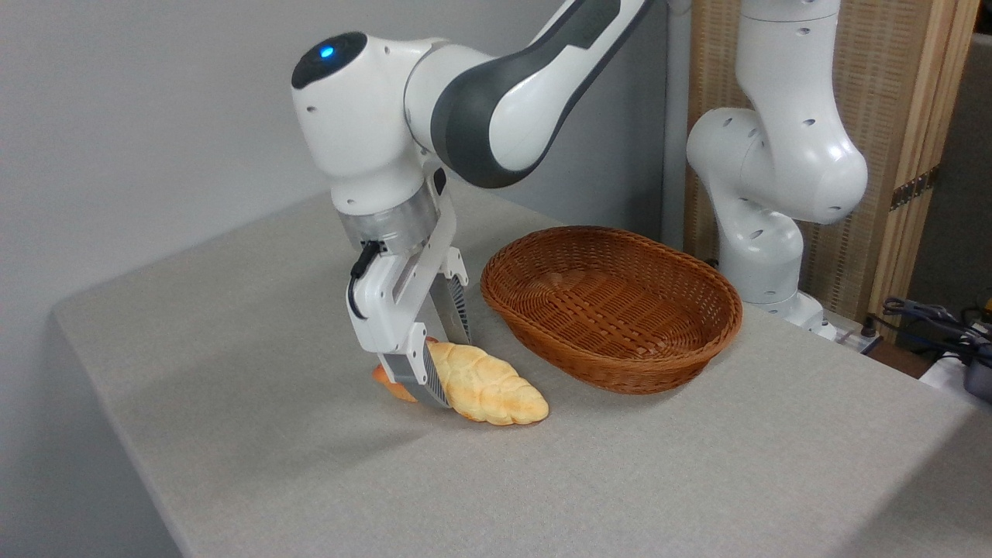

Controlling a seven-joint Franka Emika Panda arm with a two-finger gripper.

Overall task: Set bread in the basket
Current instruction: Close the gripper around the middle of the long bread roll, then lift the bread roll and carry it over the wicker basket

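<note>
1. I see the gripper (443,364) lowered to the table (232,372), its two fingers (422,373) set on either side of the left part of the bread (484,385). The near finger lies against the front of the loaf and the far finger (457,310) stands behind it. The fingers are open around the loaf; I cannot confirm firm contact on the far side.
2. The bread lies on the table surface, just beside the basket (612,306) on its front-left side, and apart from it. The loaf runs from upper left to lower right. Its right end is free; its left end shows past the near finger as a small orange tip.
3. Edges: the table's left corner lies well to the left of the gripper. The front edge runs diagonally along the lower left of the view. The right side of the table continues out of view.
4. Open room: bare table surface extends to the left of and in front of the loaf, and in front of the basket towards the lower right.
5. The basket stands upright on the table, right of the gripper, with its rim open upward. The woven floor visible to me holds nothing.
6. The arm's base (763,232) stands behind the basket's right end, near the far table edge.
7. A wooden screen (899,116) stands behind the base. Cables (930,322) lie at far right, off the table.
</note>
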